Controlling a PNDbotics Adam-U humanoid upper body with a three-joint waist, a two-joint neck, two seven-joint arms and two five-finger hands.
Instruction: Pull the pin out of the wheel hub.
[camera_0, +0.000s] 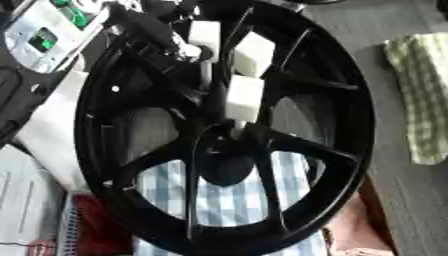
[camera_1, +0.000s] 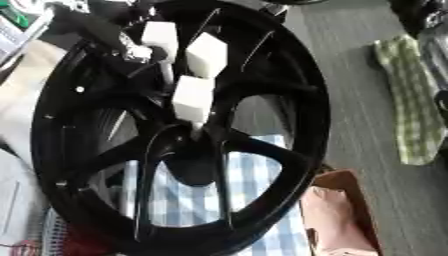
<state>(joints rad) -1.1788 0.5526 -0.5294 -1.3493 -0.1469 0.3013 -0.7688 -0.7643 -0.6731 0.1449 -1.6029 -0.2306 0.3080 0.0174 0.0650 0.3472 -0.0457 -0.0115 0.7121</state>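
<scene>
Black wheel hub (camera_0: 229, 165) fills both views, lying flat, spokes fanning from a dark centre boss.

Left hand (camera_0: 229, 60) in from upper left, silvery fingertips (camera_0: 244, 98) at the upper-left of three white-headed pins. Lowest white block is a pin's own head, on its pale shaft, poking up from the boss. Looks closed on the upper-left pin, though actual contact is masked by its head.

Pin long axis upright, across the fingers, so likely pull direction is straight up out of the hub.

Right hand partly visible at the upper right edge.

Hard to read: pin length, seating depth, thumb position. Blue checked cloth (camera_0: 229, 200) behind spokes; green checked cloth (camera_1: 411, 100) well apart at right.
</scene>
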